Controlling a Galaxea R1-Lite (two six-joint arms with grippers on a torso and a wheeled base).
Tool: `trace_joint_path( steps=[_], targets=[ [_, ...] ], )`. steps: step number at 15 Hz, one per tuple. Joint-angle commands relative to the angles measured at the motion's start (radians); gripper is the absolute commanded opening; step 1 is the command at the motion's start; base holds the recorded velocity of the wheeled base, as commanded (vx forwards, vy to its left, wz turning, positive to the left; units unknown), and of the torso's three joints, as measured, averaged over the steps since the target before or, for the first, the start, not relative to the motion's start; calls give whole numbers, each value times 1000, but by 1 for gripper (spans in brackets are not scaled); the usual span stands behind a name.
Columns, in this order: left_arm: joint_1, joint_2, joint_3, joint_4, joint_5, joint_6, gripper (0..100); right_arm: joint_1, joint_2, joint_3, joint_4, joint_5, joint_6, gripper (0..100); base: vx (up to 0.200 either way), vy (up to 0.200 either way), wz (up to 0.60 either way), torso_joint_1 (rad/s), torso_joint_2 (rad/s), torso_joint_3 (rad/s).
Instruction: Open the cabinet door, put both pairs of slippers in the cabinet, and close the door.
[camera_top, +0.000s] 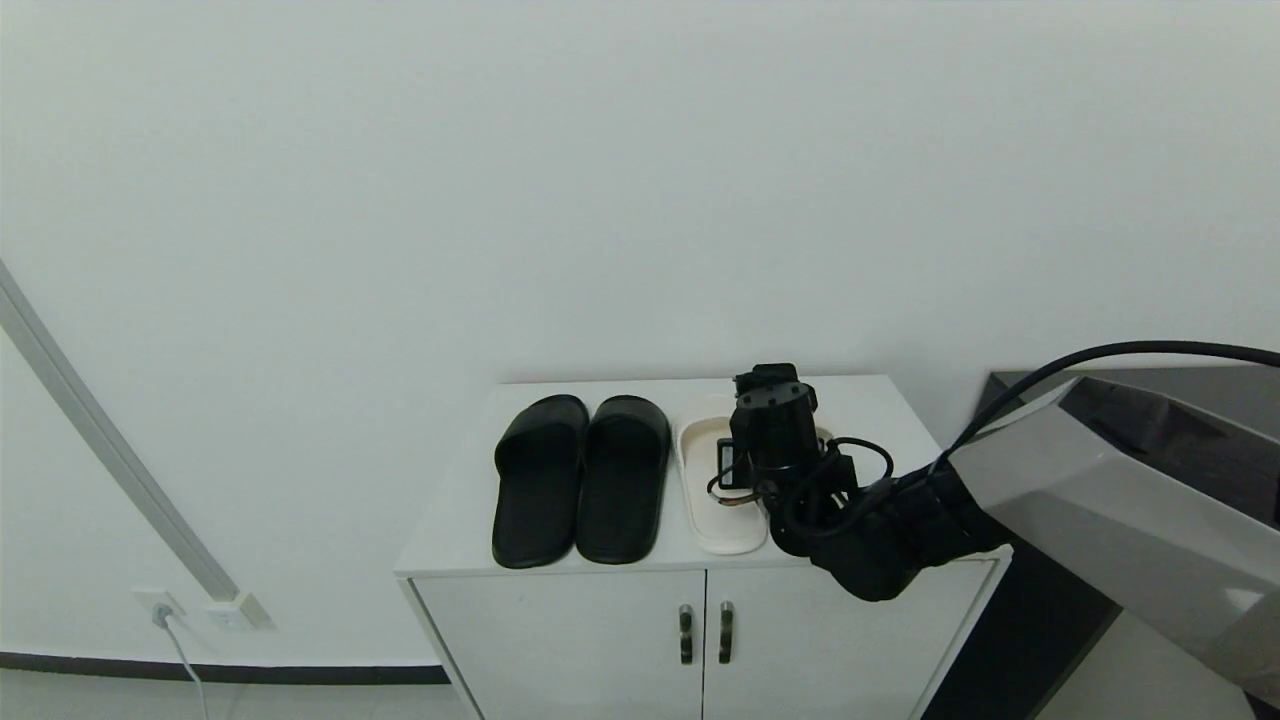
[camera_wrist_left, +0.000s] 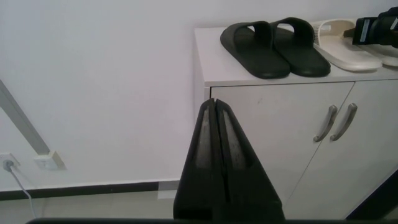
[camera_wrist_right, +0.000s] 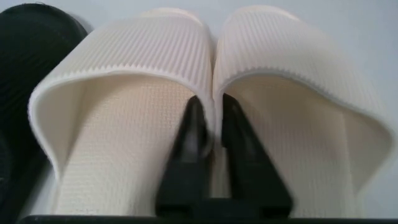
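White slippers (camera_wrist_right: 143, 68) atop cabinet (camera_top: 455, 525) pinched by right end effector (camera_wrist_right: 211, 111); left end effector (camera_wrist_left: 214, 103) closed.

The cream slipper (camera_wrist_right: 298, 81) right of the right gripper (camera_wrist_right: 212, 106) lies almost wholly under the arm in the head view; the black slipper (camera_wrist_right: 18, 93) leftward is edge-cropped.

Plain white wall (camera_top: 500, 180); slanting grey conduit (camera_top: 90, 418); socket (camera_top: 157, 603); dark skirting (camera_top: 220, 670).

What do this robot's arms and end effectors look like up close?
The right arm has an angular silver-grey shell, a black jointed wrist and long black cables. The left end effector and right end effector both have slim, tapering black fingers.
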Motion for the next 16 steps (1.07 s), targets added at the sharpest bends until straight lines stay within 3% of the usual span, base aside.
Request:
trace_joint_path(
  steps=[1, 6, 9, 16],
  targets=[
    [1, 0, 0, 0, 0, 0, 0, 1, -7, 3, -1, -1, 0, 0, 0, 0, 0, 0, 0, 0],
    [1, 2, 0, 0, 0, 0, 0, 4, -52, 15, 1, -4, -8, 0, 0, 0, 0, 0, 0, 0],
    [1, 0, 0, 0, 0, 0, 0, 7, -158, 99, -1, 18, -22, 0, 0, 0, 0, 0, 0, 0],
    [1, 0, 0, 0, 0, -2, 0, 65, -621, 501, 7, 367, -28, 0, 0, 0, 0, 0, 0, 0]
  ],
)
